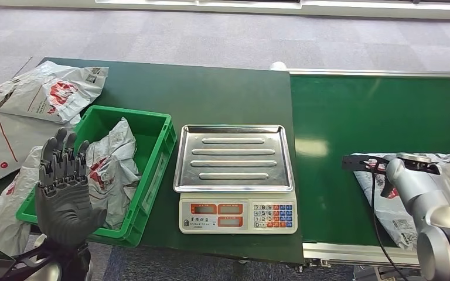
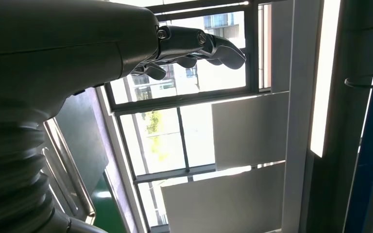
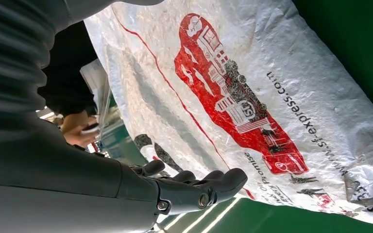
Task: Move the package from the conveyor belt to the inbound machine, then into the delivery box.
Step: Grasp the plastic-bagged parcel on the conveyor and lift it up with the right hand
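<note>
On the conveyor belt (image 1: pixel 351 123), at the robot's right, a white courier package (image 3: pixel 252 97) with red printing lies flat and crumpled. The right hand (image 3: pixel 194 187) hangs just over it with fingers extended and loosely together, holding nothing; whether they touch the plastic cannot be told. From the head view the silver right arm covers most of the package (image 1: pixel 387 205), and a black cable loops across it.

Left of the belt, on the dark green surface (image 1: pixel 211 93), sits the weighing scale (image 1: pixel 234 175) with its bare ribbed steel tray, the likely inbound machine. Further left is the green crate (image 1: pixel 152 152), already holding a bagged parcel (image 1: pixel 114 164), with more mailers (image 1: pixel 47 91) lying around it. The left hand (image 1: pixel 64 187) is raised upright in front of the crate, fingers straight and slightly apart, empty.

The risks, as I judge them: slick, slack plastic may slide out of a shallow grip or fold so only a corner lifts; the cable could snag on the bag; a drooping package could drag across the scale's edge and shift it.
</note>
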Robot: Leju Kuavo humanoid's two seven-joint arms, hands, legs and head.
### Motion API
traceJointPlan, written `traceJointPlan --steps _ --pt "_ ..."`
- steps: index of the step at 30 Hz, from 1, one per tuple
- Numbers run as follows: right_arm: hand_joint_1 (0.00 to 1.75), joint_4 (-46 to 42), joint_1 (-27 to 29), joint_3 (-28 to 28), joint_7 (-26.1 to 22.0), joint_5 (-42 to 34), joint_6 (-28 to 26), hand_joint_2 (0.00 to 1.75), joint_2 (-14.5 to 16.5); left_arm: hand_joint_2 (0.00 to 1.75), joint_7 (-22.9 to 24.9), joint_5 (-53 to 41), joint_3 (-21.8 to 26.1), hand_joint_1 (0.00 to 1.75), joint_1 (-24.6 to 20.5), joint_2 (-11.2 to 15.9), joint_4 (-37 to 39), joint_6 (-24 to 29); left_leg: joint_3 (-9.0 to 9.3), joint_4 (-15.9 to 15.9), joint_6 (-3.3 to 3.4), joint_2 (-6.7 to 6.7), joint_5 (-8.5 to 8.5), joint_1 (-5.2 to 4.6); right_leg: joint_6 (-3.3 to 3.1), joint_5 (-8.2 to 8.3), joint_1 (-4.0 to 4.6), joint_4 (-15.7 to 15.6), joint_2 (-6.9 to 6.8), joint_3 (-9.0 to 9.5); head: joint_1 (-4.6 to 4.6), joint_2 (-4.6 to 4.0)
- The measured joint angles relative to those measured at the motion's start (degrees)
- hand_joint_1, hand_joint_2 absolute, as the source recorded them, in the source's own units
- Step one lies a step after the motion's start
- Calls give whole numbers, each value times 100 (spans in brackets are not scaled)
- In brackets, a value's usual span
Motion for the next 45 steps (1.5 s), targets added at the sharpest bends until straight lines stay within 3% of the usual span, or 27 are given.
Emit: traceJointPlan --steps 9,14,18,36,38,42,45 --pt "0 0 1 124 -530 64 28 175 34 175 0 -2 0 0 19 6 -100 0 -1 0 0 0 0 0 0 0 0 0 -1 0 0 0" --pt "0 -2 57 384 -1941 74 122 175 68 175 0 4 0 0 48 49 -222 -2 1 0 0 -1 0 1 0 0 1 0 0 0 -1 0" --pt "0 -21 205 601 -2324 -28 66 175 95 175 0 38 0 0 55 88 -290 -1 0 0 0 -10 0 1 0 -1 1 0 -12 2 0 0" --pt "0 -113 483 994 -2405 -325 -98 175 -60 175 0 66 71 0 41 169 -328 13 1 0 2 -4 -2 0 0 -1 0 0 -6 1 -1 0" --pt "0 -134 502 1011 -2136 -341 -210 175 -63 175 0 68 77 0 41 172 -331 33 1 0 3 -4 -2 0 0 -1 0 0 -6 1 -1 0" --pt "0 -154 554 1028 -744 -323 -562 175 -77 175 0 56 81 0 47 173 -366 120 0 1 4 -8 -2 0 1 -2 -1 0 -10 1 0 0" --pt "0 -153 605 1053 -668 -411 -532 175 -139 175 0 36 81 0 42 173 -373 137 1 1 4 -3 -4 0 1 -2 -1 0 -4 0 1 0"
